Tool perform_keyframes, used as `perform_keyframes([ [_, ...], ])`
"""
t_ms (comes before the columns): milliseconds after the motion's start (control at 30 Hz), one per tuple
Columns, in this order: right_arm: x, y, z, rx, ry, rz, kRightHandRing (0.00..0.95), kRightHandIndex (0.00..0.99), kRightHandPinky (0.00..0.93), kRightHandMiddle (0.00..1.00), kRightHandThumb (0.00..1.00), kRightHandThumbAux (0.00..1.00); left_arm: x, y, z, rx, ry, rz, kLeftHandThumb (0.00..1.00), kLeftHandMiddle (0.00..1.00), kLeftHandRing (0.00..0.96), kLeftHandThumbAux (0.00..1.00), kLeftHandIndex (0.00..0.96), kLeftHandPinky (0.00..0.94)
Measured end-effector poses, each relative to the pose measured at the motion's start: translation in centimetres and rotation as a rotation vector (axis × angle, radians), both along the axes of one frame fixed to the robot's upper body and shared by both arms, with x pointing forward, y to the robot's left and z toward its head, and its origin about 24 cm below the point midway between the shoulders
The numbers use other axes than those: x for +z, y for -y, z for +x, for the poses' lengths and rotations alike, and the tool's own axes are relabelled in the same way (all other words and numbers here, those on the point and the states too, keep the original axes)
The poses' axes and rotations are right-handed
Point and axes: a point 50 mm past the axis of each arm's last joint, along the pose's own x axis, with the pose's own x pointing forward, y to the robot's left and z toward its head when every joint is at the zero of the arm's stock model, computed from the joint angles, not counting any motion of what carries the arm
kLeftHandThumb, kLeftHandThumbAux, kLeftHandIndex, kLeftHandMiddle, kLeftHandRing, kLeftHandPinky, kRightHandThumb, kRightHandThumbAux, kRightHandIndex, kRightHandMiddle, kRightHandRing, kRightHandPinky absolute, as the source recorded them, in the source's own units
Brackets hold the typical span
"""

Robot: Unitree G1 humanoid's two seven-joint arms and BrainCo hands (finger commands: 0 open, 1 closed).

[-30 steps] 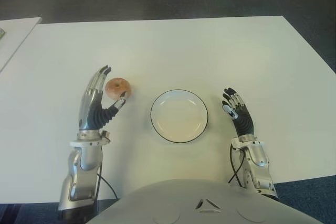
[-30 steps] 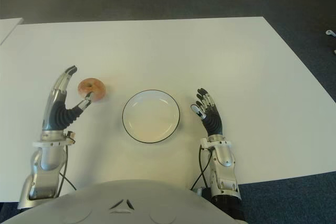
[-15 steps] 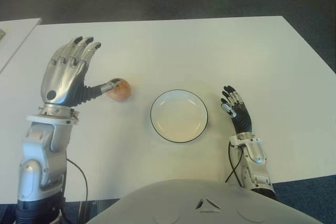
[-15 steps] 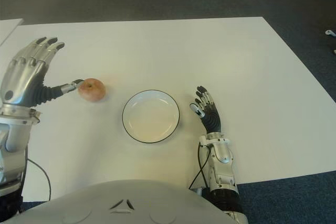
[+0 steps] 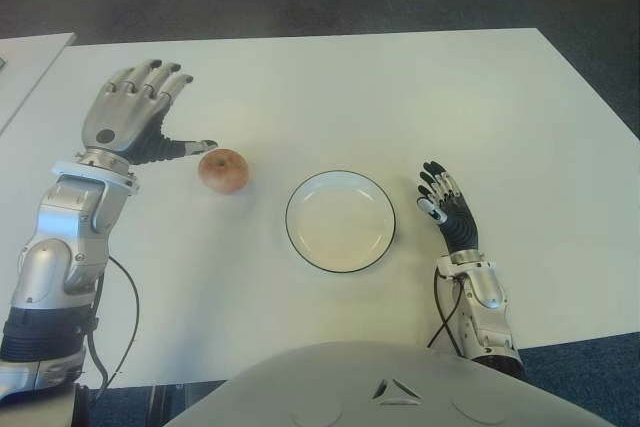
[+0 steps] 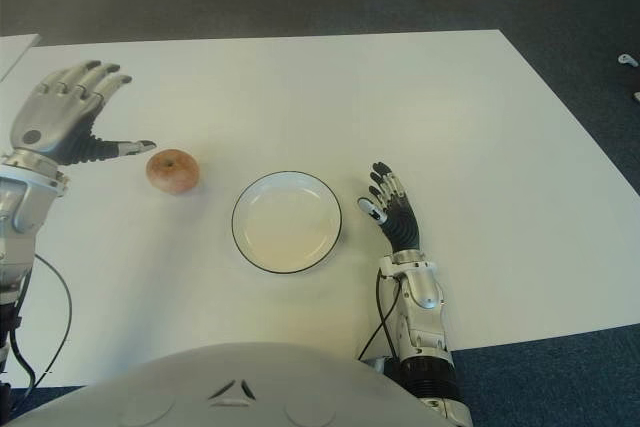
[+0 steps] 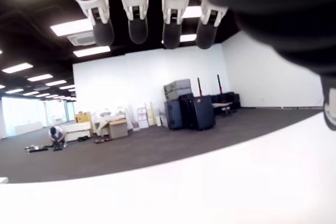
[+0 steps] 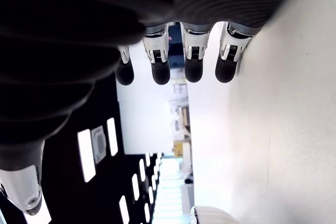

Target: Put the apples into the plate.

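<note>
- Showing the start of the transfer: one apple (image 5: 223,169) sits on the white worktop (image 5: 350,97), just beside the plate (image 5: 340,221) on the robot's left but clear of its rim.
- Plate: a shallow white dish with a dark rim, centred before the robot; nothing lies in it, so no part of the task counts as done.
- Left hand (image 5: 133,117): raised beside the apple on the side away from the plate, fingers spread and released, grasping nothing. The thumb tip reaches toward the fruit; the eye views show it near, and contact cannot be confirmed.
- Left wrist view: four extended fingertips (image 7: 137,22) appear against the room beyond, with no apple between them, which agrees with a released hand.
- Right hand (image 5: 445,211): idle, showing just beside the plate on the robot's right, fingers extended and relaxed, holding nothing. The right wrist view shows its fingertips (image 8: 160,64) straight alongside the worktop.
- Remaining work, as judged: close the left hand around the apple, lift it, carry it over the rim and set it inside the plate.
- Only one apple is visible, although the task speaks of several.
</note>
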Motion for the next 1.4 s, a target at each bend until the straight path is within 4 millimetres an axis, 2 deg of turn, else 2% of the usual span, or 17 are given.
perform_keyframes([
  [233, 0.0, 0.3, -0.4, -0.012, -0.001, -0.007, 0.047, 0.077, 0.072, 0.074, 0.188, 0.586, -2.4, -0.6, 1.3, -0.005, -0.095, -0.044, 0.344, 0.117, 0.095, 0.334, 0.144, 0.125],
  [667, 0.1, 1.1, -1.3, -0.011, 0.009, -0.01, 0.049, 0.074, 0.069, 0.076, 0.2, 0.562, -5.4, -0.5, 3.2, -0.008, -0.219, -0.095, 0.348, 0.11, 0.09, 0.286, 0.123, 0.135],
  [1100, 0.0, 2.1, -1.9, 0.01, 0.012, -0.027, 0.047, 0.063, 0.075, 0.069, 0.187, 0.547, -8.3, -0.4, 3.4, 0.001, -0.303, -0.1, 0.328, 0.104, 0.093, 0.268, 0.094, 0.135],
  [1400, -0.1, 2.6, -2.0, 0.015, 0.022, -0.045, 0.056, 0.076, 0.087, 0.075, 0.184, 0.559, -9.1, 0.5, 3.3, -0.017, -0.324, -0.121, 0.335, 0.078, 0.062, 0.276, 0.077, 0.1],
])
